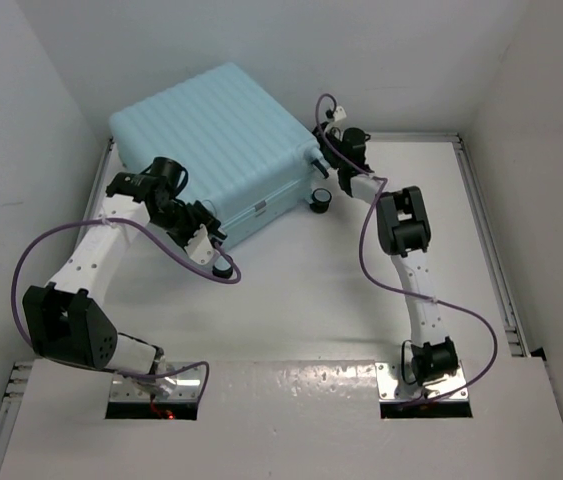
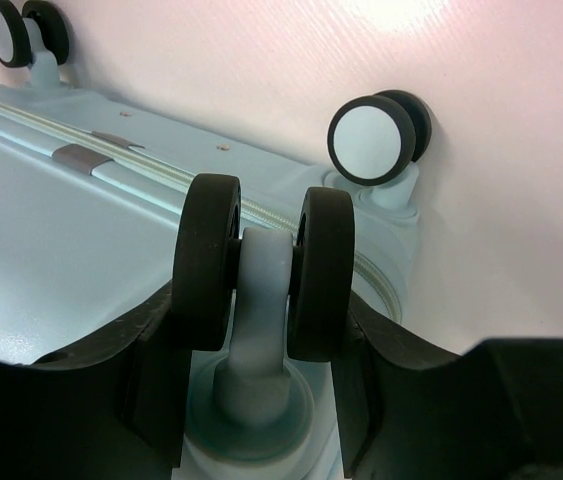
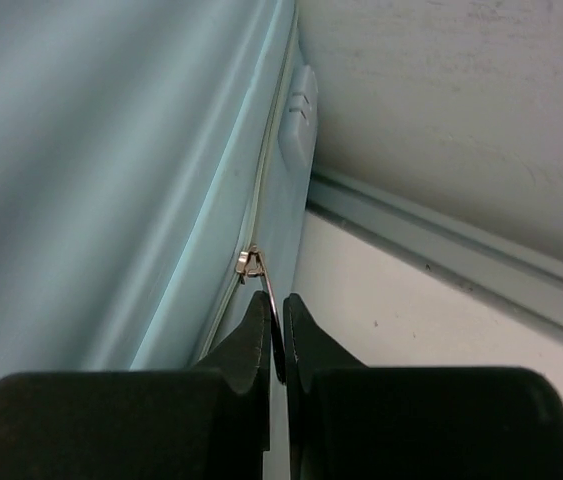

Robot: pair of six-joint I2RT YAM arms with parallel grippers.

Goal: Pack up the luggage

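Two tools, left tool (image 2: 266, 305) clamping luggage (image 1: 211, 130) wheel (image 2: 206, 260), right tool (image 3: 273, 305) pinching zipper pull (image 3: 251, 265)

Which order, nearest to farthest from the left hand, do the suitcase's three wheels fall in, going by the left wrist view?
1. Twin black wheel: bottom centre, between the left hand's fingers.
2. Right white-faced wheel: upper right, at the suitcase's corner.
3. Top-left wheel: far end of the same edge, partly cut off by the frame.
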